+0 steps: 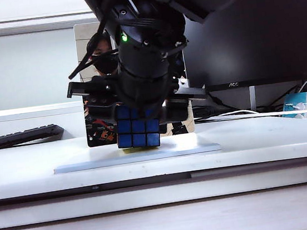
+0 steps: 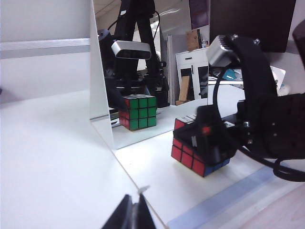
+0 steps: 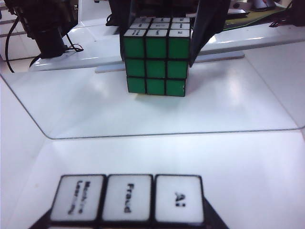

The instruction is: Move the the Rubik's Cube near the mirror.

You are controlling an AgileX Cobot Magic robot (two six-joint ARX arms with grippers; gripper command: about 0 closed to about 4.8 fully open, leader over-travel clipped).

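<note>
From the outside camera, the small puzzle cube with black lines and a blue face [image 1: 137, 127] is held just above the flat pale base [image 1: 81, 165] of the tall shiny mirror [image 1: 87, 67], just in front of the glass. The right gripper [image 1: 136, 114] comes down from above, and its black body hides the top of the cube. The black monitor [image 1: 254, 24] stands behind.

From the left wrist camera, the cube [image 2: 198, 148] shows its red face, and the right gripper's black fingers [image 2: 209, 136] sit on two sides of it, opening. The mirror [image 2: 138, 62] shows the cube's green side. The left gripper [image 2: 135, 214] is raised and away from the cube, its thin tips pressed together.

From the right wrist camera, the cube's white top [image 3: 128, 198] is right under the camera, and the mirror [image 3: 238, 95] stands just ahead.
</note>
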